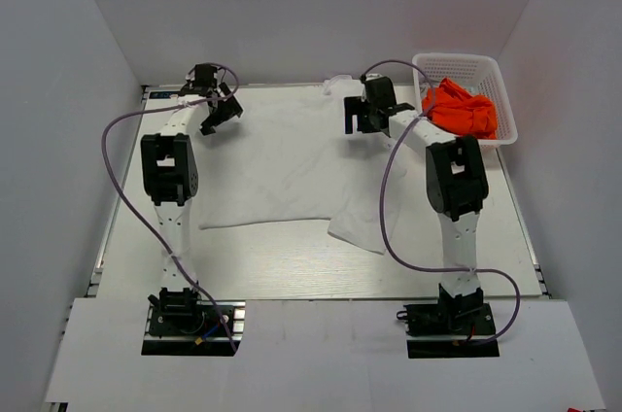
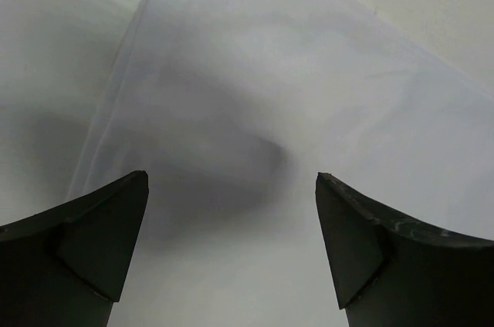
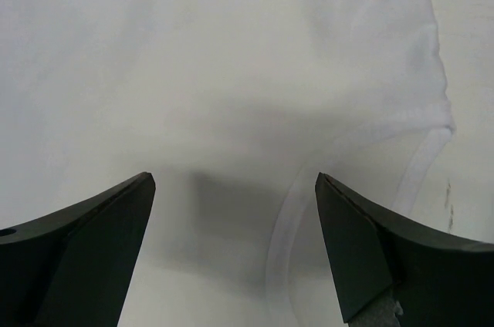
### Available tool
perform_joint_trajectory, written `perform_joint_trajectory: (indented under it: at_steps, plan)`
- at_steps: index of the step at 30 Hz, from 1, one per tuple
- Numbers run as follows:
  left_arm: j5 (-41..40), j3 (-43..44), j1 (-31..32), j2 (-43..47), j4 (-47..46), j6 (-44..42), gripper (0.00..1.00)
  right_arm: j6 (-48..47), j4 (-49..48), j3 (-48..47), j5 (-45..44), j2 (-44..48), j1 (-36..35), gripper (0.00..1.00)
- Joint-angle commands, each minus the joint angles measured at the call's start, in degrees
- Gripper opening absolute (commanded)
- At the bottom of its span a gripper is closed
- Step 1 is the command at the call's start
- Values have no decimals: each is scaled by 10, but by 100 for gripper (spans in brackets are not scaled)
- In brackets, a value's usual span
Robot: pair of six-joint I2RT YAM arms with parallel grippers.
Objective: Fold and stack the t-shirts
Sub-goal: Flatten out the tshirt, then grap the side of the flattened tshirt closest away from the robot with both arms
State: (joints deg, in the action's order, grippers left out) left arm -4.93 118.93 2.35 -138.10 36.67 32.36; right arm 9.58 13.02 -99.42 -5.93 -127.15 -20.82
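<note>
**Both arms poised over the far side of the white shirt**

The white t-shirt [image 1: 282, 169] lies spread, slightly rumpled, on the far half of the table [image 1: 292, 271]. It reaches from the far edge towards the middle, and one flap trails towards the near right. The orange t-shirt [image 1: 460, 109] sits bunched in the basket [image 1: 486, 67] at the far right corner, well apart from the white one.

The left gripper [image 1: 222, 113] hangs over the shirt's far left part. Its jaws are spread wide with nothing between them, and its wrist view shows the cloth's side edge running diagonally just to its left. The right gripper [image 1: 352, 117] hangs over the far right part, equally wide and empty, with a stitched hem curving just beside its right finger [image 3: 386, 250].

The shirt lies directly beneath both grippers and stretches away from them towards the near edge. Its long axis probably runs left to right, though the rumpling makes this uncertain. Each arm covers its own side, so a move nearer, to the shirt's near left corner and its right end, looks like the likely next step. The orange shirt is nearer the right arm.
</note>
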Motion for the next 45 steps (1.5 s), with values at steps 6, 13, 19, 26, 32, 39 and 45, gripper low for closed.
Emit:
perform_joint_trajectory:
  at_steps: [6,13,19,26,32,39,45]
  plan:
    - [-46,-296,11,337,0,16,99,2,-121,241,44,251,-7,90]
    - [-92,-650,11,628,24,142,99,63,-114,381,72,382,-9,90]
    - [-97,-772,2,754,39,193,99,91,-117,466,91,466,-9,90]
    - [-122,-805,2,720,23,244,99,100,-78,519,95,513,-9,90]
    - [-89,-825,-3,665,-26,249,82,107,-23,547,71,540,-8,90]
    - [-84,-830,-9,615,-49,244,54,113,21,567,45,577,-10,90]
    - [-84,-825,-9,596,-70,239,42,112,96,577,49,598,-17,90]
